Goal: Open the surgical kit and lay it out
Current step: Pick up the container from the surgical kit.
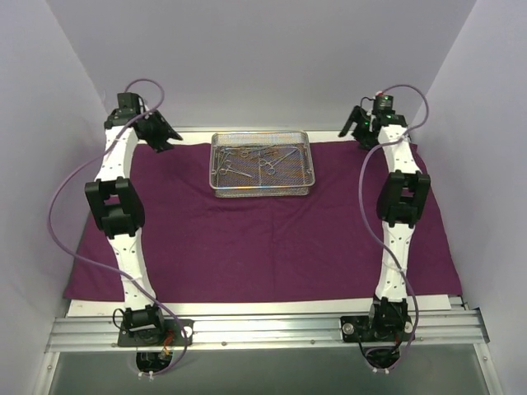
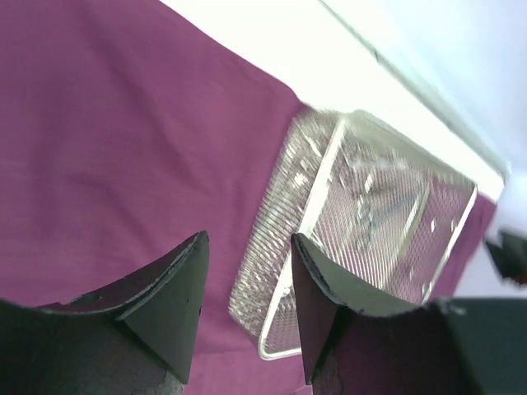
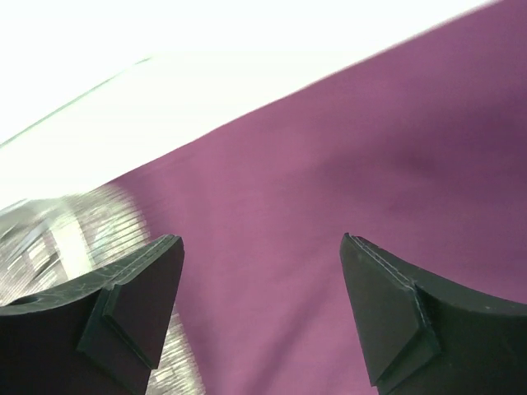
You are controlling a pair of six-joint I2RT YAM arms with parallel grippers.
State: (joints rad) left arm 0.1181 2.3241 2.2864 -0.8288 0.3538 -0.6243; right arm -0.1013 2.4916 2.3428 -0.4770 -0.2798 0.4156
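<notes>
The deep-purple cloth wrap [image 1: 263,239] lies spread flat over the table. At its back centre stands the silver wire-mesh tray [image 1: 260,192], with several slim steel ring-handled instruments [image 1: 247,156] lying inside it. My left gripper [image 1: 160,136] hovers at the cloth's back left corner, left of the tray. In the left wrist view this gripper [image 2: 247,247] is open and empty, with the tray [image 2: 280,214] and cloth [image 2: 107,148] beyond it. My right gripper [image 1: 360,132] hangs at the back right, right of the tray. In its own view it [image 3: 262,243] is open wide over bare cloth [image 3: 346,148], and the tray [image 3: 82,239] shows at the left.
White walls close in the back and both sides. A strip of white table [image 1: 189,132] shows behind the cloth. An aluminium rail [image 1: 263,329] with both arm bases runs along the near edge. Purple cables [image 1: 58,206] loop beside each arm.
</notes>
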